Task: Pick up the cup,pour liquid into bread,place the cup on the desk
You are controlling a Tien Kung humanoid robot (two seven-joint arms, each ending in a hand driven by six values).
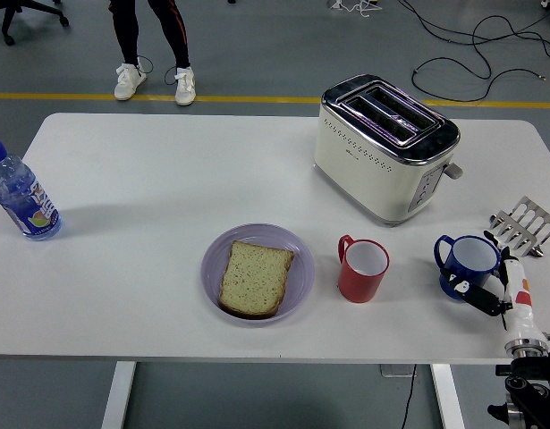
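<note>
A blue cup [469, 263] stands upright on the white table [167, 179] at the right, handle to the left. My right hand [491, 295] comes in from the lower right corner. Its fingers [516, 284] are spread and lie against the cup's near right side without closing round it. A red cup [362, 268] stands upright left of it, and no liquid shows inside. A slice of bread [254, 278] lies on a purple plate [297, 259] left of the red cup. My left arm is out of view.
A cream toaster [382, 147] stands behind the cups. A metal rack [525, 225] lies at the right edge, just behind the blue cup. A water bottle [21, 195] stands at the far left. A person's legs [154, 45] show beyond the table.
</note>
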